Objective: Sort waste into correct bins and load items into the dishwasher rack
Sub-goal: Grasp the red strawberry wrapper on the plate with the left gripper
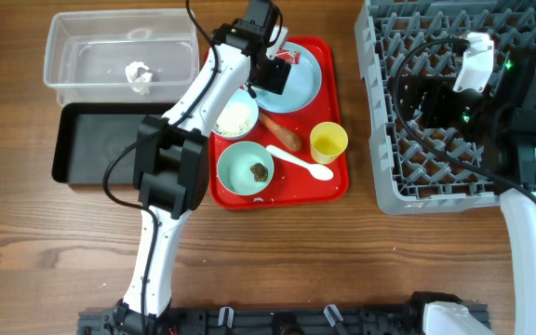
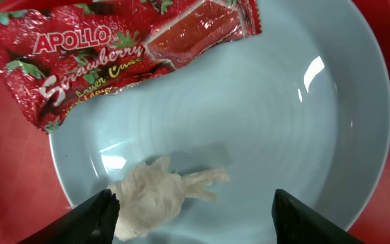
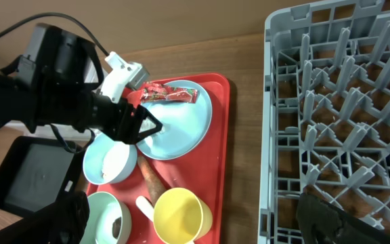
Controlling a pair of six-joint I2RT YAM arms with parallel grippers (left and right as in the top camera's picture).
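My left gripper is open, low over the light blue plate on the red tray. A crumpled white tissue lies on the plate between its fingers, against the left one. The red-and-white wrapper lies on the plate's far rim. In the overhead view the left gripper is over the plate. My right gripper is open and empty, hovering over the grey rack at its left side.
The red tray also holds a pale blue bowl with rice, a mint-green bowl with a dark lump, a wooden spoon, a yellow cup and a white spoon. The clear tub holds a tissue. The black tray lies in front of it.
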